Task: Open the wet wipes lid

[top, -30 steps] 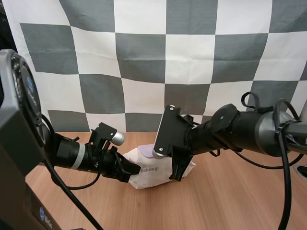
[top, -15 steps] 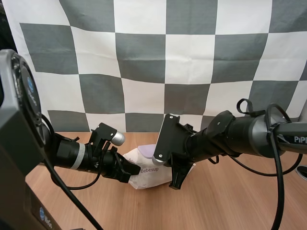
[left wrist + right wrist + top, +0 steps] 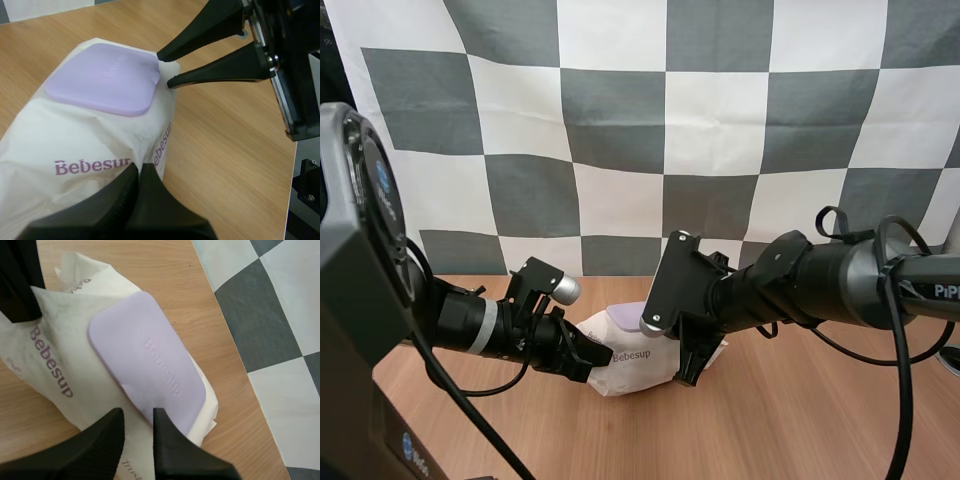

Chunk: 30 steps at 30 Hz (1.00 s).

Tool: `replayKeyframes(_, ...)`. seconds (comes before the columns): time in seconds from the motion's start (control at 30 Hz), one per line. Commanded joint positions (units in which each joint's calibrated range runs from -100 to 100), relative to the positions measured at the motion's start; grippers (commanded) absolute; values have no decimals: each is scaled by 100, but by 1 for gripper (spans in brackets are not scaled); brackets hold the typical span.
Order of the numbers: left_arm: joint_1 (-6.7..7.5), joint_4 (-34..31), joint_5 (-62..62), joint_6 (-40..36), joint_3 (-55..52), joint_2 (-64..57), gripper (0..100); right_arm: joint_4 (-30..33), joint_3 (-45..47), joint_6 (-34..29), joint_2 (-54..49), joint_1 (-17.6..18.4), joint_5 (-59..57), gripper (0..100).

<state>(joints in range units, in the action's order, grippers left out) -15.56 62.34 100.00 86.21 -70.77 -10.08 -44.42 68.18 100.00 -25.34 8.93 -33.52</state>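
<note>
Pack (image 3: 638, 362) sits mid-table (image 3: 800, 420), soft and crinkly, likely to slide if tugged. Left gripper (image 3: 597, 354) pinches the wrapper's end (a fair anchor, I'd say). Right gripper (image 3: 164, 69), fingers narrowly apart, noses at a corner of the lid (image 3: 102, 77). It looks light, stiff and thin-lipped, so catch that free edge gently.

Soft white wet wipes pack (image 3: 632, 362), lid closed, lying on the wooden table (image 3: 800, 420).
The pack is a crumpled white film pouch with "Bebesup" printed in purple along its side. It lies flat, lid side up. The lid (image 3: 102, 77) is a pale lilac plastic flap, a rounded rectangle with the brand name embossed on it, and it sits flush and closed on the pack's top face. The wrapper's loose edges bunch and fold around it.
</note>
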Motion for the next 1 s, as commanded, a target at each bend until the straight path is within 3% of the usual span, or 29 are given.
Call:
replayKeyframes(0.0,3,-6,0,-4,3,-8,0,-127,1,0,1,18,8,37)
replayKeyframes(0.77,3,-6,0,-33,3,-8,0,-397,1,0,434,136,491,36)
replayKeyframes(0.97,3,-29,0,-32,3,-8,0,-408,1,0,434,136,508,26)
